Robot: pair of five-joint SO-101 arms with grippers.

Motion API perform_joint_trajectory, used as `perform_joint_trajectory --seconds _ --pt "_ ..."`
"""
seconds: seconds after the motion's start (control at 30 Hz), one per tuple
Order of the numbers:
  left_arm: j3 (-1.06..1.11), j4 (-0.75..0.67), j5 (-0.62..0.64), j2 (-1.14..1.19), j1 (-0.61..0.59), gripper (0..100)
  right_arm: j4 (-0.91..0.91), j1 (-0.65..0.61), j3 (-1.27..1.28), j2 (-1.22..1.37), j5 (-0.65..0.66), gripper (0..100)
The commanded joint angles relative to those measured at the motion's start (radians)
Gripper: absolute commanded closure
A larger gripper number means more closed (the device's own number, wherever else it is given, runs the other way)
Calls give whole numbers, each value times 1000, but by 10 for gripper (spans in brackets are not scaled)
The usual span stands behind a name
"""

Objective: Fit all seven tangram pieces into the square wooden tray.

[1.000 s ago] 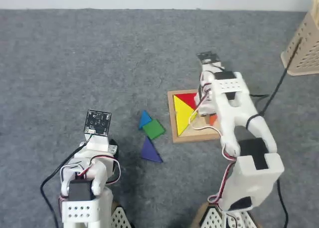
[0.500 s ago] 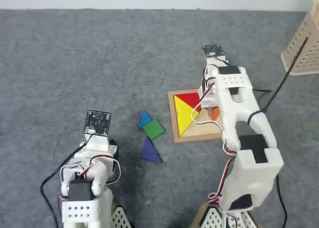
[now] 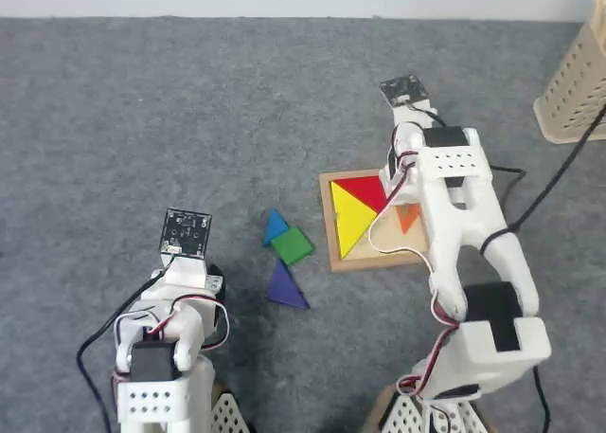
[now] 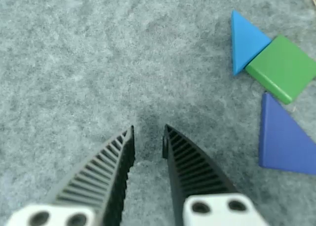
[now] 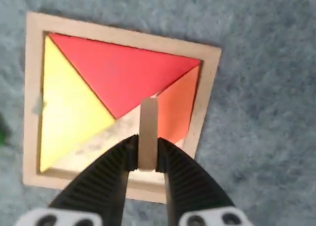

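Tan piece [image 5: 148, 129] in right hand [image 5: 147, 142] over tray [image 5: 123, 35].

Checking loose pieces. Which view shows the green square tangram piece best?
Left wrist view: the green square tangram piece is large, side face visible, against the blue triangular piece. The high view shows it small; the right wrist view, perhaps a green sliver at the edge.

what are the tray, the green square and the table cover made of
Tray: pale tan and matte, looks like unvarnished wood.
Green square: smooth, evenly coloured, thick-edged; painted wood or plastic, cannot tell which.
Table cover: grey fuzzy fabric, likely felt or carpet.
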Motion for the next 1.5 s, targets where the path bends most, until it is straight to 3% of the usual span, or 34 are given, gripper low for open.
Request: perform_joint_trajectory --seconds 0.0,0.33,0.6,1.07,1.47 --pt "-8 3 -8 -17 -3 909 5 31 -35 -4 71 991" --pt "-8 3 -8 -17 -48 909 13 65 -172 213 83 917" --pt "-8 3 -8 -17 -46 909 54 61 -176 176 49 913" --pt "-8 3 -8 -17 -48 909 101 -74 -175 128 26 913" --pt "-8 3 -8 -17 -48 909 101 -77 -176 124 -6 913"
